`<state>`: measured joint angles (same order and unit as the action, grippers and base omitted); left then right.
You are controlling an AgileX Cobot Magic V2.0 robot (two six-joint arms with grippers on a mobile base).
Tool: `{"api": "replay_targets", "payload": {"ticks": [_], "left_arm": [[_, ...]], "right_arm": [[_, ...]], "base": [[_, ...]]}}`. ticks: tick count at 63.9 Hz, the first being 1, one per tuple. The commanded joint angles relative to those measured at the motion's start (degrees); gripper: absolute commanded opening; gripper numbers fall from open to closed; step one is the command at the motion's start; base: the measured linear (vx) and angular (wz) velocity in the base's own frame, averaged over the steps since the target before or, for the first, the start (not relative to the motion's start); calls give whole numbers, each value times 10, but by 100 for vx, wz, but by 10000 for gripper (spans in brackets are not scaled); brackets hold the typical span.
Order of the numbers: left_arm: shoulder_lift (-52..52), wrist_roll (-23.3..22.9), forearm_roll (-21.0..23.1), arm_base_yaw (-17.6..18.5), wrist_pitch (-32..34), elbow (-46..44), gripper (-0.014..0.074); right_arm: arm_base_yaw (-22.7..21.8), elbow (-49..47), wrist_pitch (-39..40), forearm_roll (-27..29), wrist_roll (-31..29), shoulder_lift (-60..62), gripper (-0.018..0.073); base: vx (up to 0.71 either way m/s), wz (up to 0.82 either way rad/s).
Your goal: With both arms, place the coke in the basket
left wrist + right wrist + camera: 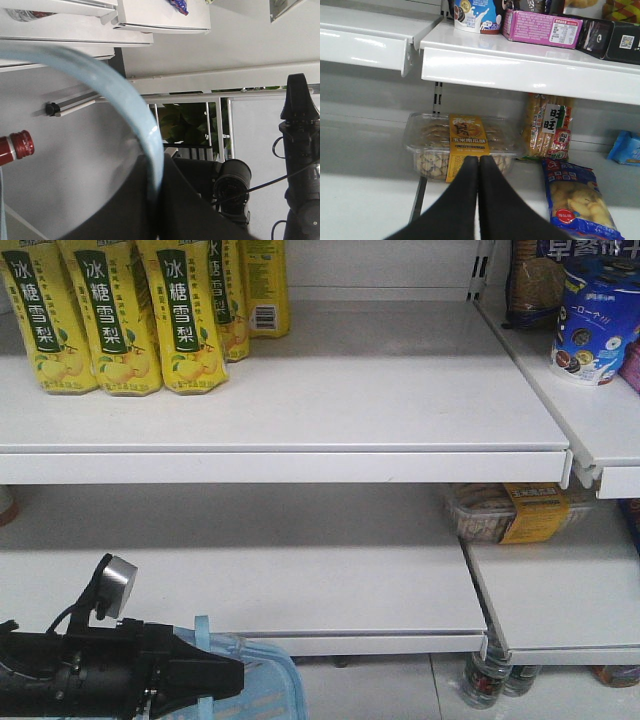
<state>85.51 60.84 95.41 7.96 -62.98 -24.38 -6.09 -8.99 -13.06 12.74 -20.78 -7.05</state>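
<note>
White shelves (300, 430) | left claw (157, 200) pinching basket handle (125, 95) | right claw (479, 165) pressed together | 冰糖雪梨 bottles (110, 315)

Looked like a shop aisle: white metal shelves (300, 400) stacked in tiers with yellow drink bottles (110, 310) up top, snack packs (572, 200) lower down, pale tiled floor (380, 685) underneath, lit evenly.

Glossy light blue plastic basket (145, 130); matt black jaws; smooth white shelves (300, 400); clear plastic snack box (462, 145).
</note>
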Motion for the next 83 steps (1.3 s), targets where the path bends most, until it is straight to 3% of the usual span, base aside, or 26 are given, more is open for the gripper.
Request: {"api": "replay_targets", "payload": {"ticks": [1, 83], "left_arm": [[-20, 0, 66, 2, -64, -12, -6], [-20, 0, 66, 2, -64, -12, -6]], "right_arm": [[-1, -16, 45, 2, 0, -5, -9], [-1, -16, 45, 2, 0, -5, -9]], "base": [[0, 0], [0, 0]]}}
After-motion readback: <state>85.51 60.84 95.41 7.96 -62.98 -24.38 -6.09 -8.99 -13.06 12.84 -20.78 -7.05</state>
